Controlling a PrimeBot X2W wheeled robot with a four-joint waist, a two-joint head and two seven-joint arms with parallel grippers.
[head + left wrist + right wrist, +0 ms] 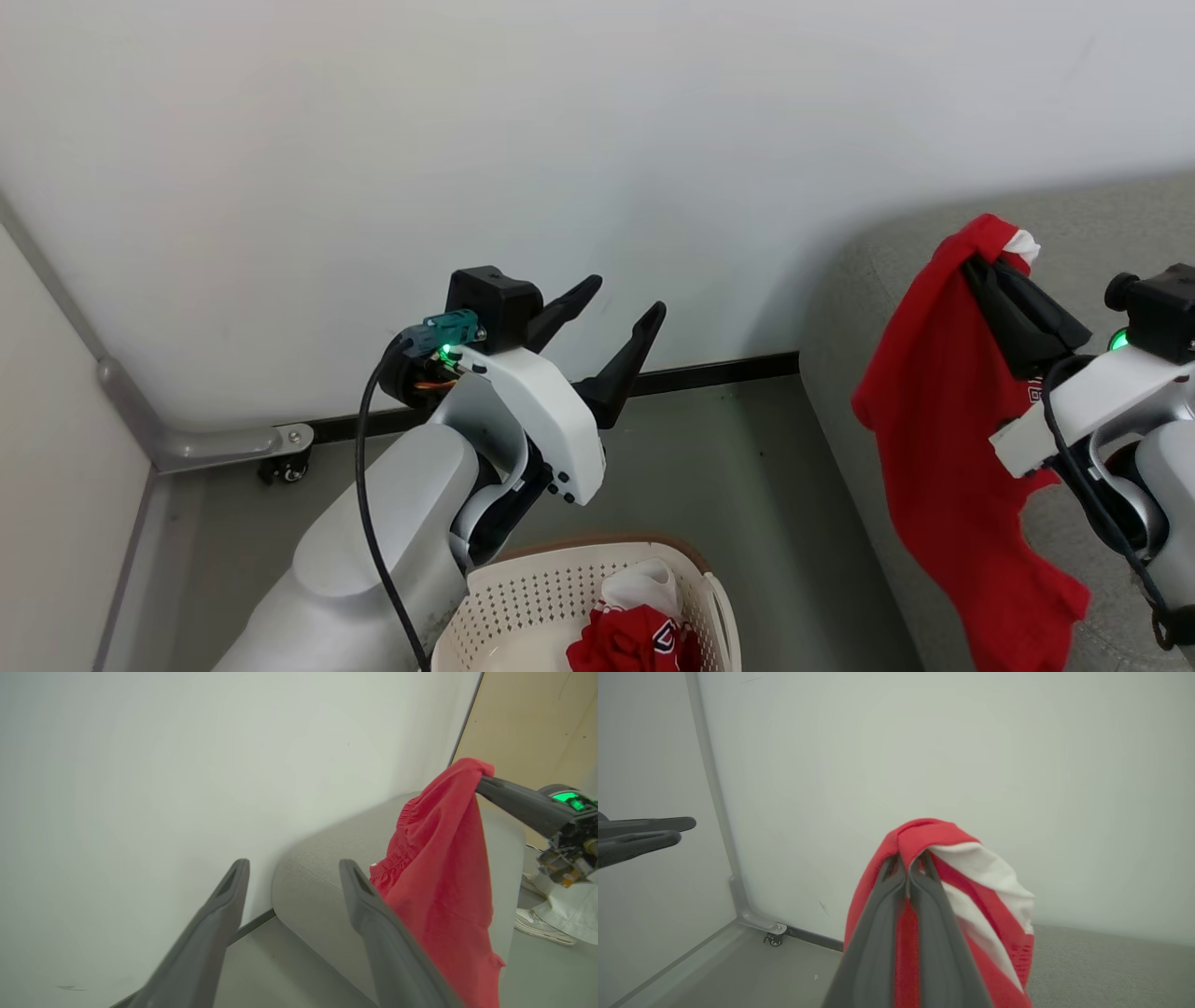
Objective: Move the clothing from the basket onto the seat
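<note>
The right claw (908, 861) is closed tightly on the top fold of a red jersey (934, 420), at a place where the white trim is bunched, and the cloth hangs down from it in one long loose piece. The left claw (625, 297) is spread wide and holds nothing; it points toward the white wall (597, 112) and stands above the far side of the basket (523, 597). The jersey hangs at the rounded end of the grey sofa (1102, 215), and its lower part seems to be nearer the outer side than the middle of the seat; I cannot tell if it touches the fabric. In the basket lie more clothes (635, 635), red ones with something white on top. The step in hand, as I judge it, is to put this jersey on the sofa. To do it well, the right arm should first go further in over the sofa, away from the edge, then come down until the lower hem rests and folds on the cushion, and only then open. If it opens too early or too near the edge, the weight of the hanging part may pull the jersey down to the floor (728, 448). The left claw is already wide, so it can go down into the basket for the next piece.
</note>
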